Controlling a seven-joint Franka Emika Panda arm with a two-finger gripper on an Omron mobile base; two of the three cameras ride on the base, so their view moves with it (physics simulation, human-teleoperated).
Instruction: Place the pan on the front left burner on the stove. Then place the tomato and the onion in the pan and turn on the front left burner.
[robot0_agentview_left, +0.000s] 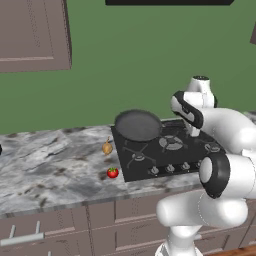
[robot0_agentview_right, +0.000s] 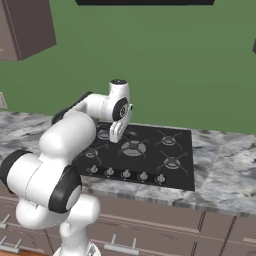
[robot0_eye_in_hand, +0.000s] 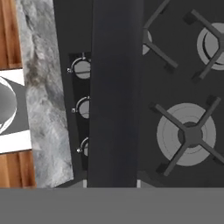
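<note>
The dark round pan hangs in the air over the back left part of the black stove, tipped a little toward me. Its long handle runs up the hand view from between the fingers. My gripper is shut on that handle, above the middle of the stove. The front left burner lies bare under its grate. On the marble counter left of the stove sit the yellow-brown onion and, nearer the front edge, the red tomato.
Silver knobs line the stove's front edge. Another grated burner shows beside the handle. A brown wall cabinet hangs at upper left, with drawers below the counter. Marble counter continues right of the stove.
</note>
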